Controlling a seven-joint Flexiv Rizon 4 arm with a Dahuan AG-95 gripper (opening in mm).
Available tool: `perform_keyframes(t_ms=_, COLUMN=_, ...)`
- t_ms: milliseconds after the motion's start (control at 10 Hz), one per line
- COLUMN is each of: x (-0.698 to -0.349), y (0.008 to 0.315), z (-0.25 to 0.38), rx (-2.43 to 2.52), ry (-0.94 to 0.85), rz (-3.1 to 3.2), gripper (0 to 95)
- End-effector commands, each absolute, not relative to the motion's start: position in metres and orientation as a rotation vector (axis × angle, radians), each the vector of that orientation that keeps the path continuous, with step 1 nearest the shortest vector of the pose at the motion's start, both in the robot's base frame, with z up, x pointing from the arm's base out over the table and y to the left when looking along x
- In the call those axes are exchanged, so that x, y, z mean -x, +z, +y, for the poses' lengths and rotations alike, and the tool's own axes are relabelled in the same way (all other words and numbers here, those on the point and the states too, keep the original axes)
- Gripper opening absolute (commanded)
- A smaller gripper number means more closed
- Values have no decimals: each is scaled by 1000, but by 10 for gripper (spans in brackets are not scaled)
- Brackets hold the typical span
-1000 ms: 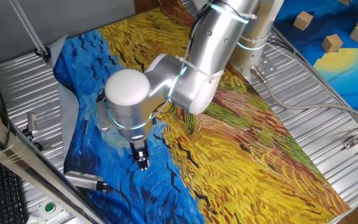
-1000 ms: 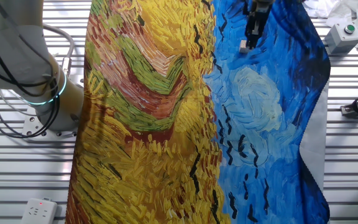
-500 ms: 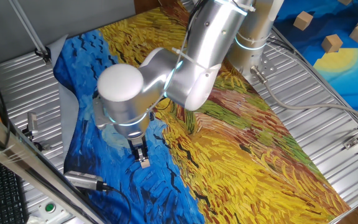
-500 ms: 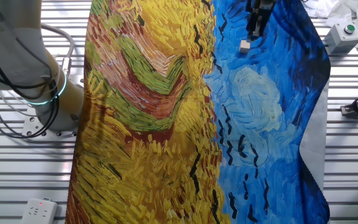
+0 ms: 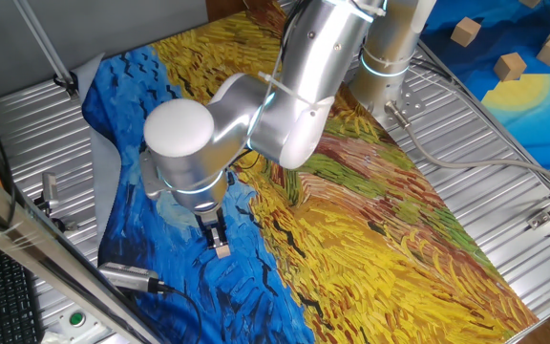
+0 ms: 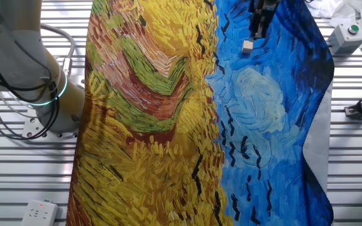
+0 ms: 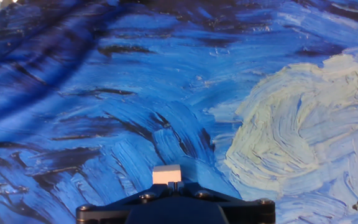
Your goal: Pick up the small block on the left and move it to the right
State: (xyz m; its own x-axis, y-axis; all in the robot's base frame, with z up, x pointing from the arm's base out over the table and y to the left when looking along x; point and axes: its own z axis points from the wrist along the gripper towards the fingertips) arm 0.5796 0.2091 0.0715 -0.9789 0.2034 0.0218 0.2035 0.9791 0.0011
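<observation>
The small block [image 5: 222, 250] is a tiny pale-tan cube lying on the blue part of the painted cloth [image 5: 141, 86]. It also shows in the other fixed view [image 6: 248, 46] and in the hand view [image 7: 166, 175]. My gripper [image 5: 216, 235] hangs just above it, tips pointing down at it. In the other fixed view the gripper [image 6: 256, 28] is a little beyond the block. In the hand view the gripper [image 7: 176, 185] has its two fingers pressed together, and the block sits just past the tips, not between them.
Several larger tan blocks [image 5: 510, 66] lie on another blue and yellow cloth at the far right. A metal cylinder [image 5: 127, 278] lies at the cloth's near edge. A grey box with a green button [image 6: 347, 34] and a clamp [image 6: 361, 107] sit beside the cloth.
My gripper has closed, and the block now shows clear of the fingertips. The block has stayed in the same spot on the cloth.
</observation>
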Motion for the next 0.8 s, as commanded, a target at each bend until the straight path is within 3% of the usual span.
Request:
perform_keyframes(t_ms=100, x=-580, y=70, z=210, rx=329, ry=-3, rz=-3093, gripper=0)
perform_keyframes(t_ms=800, x=-580, y=70, z=210, rx=371, ry=4, rz=-3069, gripper=0)
